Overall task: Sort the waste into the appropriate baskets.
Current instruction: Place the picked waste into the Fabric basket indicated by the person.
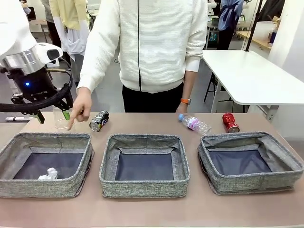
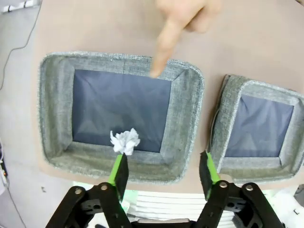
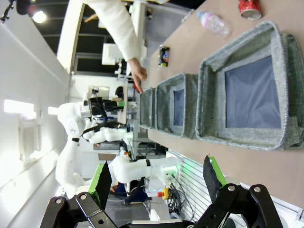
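My left gripper point(image 1: 53, 116) point(image 2: 163, 173) hangs open and empty over the left basket point(image 1: 12, 152) point(image 2: 52, 104). A crumpled white paper ball point(image 1: 49, 174) point(image 2: 125, 141) lies inside that basket near the middle of its front edge. Behind it stands a clear plastic cup point(image 1: 61, 122), with the person's finger point(image 1: 72, 124) point(image 2: 164, 47) pointing down beside it. A black-silver can point(image 1: 99, 120) point(image 3: 164, 57) lies on its side close by. The bottle point(image 1: 194, 124) point(image 3: 213, 23) and the red can point(image 1: 230, 122) point(image 3: 250, 7) rest behind the right basket point(image 1: 209, 156) point(image 3: 209, 85). My right gripper point(image 3: 157, 175) is open, off the table's end.
The middle basket point(image 1: 107, 161) point(image 2: 228, 118) point(image 3: 166, 104) holds nothing. The person stands at the far edge of the brown table point(image 1: 152, 209), one arm stretched over the left side. A white table point(image 1: 251, 76) stands behind on the right.
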Available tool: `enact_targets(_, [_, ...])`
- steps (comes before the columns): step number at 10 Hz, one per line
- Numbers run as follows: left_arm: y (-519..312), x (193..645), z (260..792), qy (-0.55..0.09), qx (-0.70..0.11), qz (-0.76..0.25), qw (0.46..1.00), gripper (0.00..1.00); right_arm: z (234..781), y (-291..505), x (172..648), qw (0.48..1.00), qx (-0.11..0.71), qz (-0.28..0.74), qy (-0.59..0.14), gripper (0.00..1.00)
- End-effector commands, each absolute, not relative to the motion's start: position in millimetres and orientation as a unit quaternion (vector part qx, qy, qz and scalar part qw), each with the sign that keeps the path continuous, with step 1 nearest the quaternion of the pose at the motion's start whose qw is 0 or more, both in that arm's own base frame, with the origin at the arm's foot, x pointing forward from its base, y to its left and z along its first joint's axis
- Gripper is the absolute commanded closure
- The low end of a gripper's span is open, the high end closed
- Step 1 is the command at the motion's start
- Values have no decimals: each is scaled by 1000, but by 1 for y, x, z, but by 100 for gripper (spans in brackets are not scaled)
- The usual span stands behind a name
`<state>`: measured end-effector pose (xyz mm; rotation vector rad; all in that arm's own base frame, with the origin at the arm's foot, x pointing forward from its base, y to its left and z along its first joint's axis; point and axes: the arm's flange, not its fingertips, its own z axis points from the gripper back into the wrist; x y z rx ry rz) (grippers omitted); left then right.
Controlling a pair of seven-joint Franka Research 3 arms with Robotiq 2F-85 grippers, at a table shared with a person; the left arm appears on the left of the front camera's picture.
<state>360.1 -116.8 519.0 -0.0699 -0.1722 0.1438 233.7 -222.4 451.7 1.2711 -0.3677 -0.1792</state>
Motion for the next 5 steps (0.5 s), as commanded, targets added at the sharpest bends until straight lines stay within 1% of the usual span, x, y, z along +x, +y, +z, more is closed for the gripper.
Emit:
enact_targets(1, [-107, 359, 514, -92, -47, 51, 993, 0, 453, -221, 235, 780, 594, -74, -183, 0])
enact_targets(2, [-106, 359, 514, -93, -52, 45, 993, 0, 453, -221, 235, 780, 594, -74, -183, 0])
enact_targets(3, [-107, 360, 515, -93, -75, 36, 992, 0, 453, -221, 235, 780, 594, -74, -183, 0])
enact_targets(4, [-107, 359, 518, -88, -143, 10, 986, 0, 453, -221, 235, 780, 594, -74, -183, 0])
enact_targets(5, [-102, 360, 524, -70, -248, -28, 966, 0, 453, -221, 235, 780, 594, -74, -183, 0])
